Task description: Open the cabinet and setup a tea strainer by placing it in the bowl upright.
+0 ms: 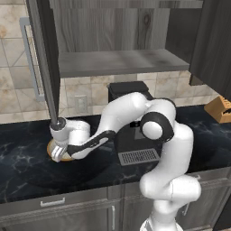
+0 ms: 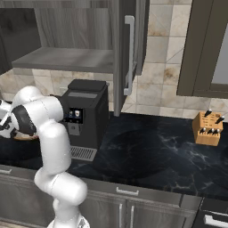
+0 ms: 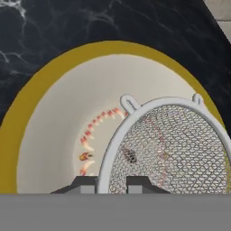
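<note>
Silvery wire mesh, rimmed in a pale ring with two small loops: the tea strainer (image 3: 169,151) looks light, stiff at the rim and easily dented in the mesh, so the rim is the safest hold. The pincer (image 3: 112,184) seems closed on that rim at 9 o'clock. It hangs inside the cream, tan-rimmed bowl (image 3: 54,131) on the black marble worktop (image 3: 67,22).

A black boxy coffee machine (image 2: 83,116) is seen on the black marbled worktop (image 2: 160,151), with a tan wooden knife block (image 2: 208,127) well apart.
</note>
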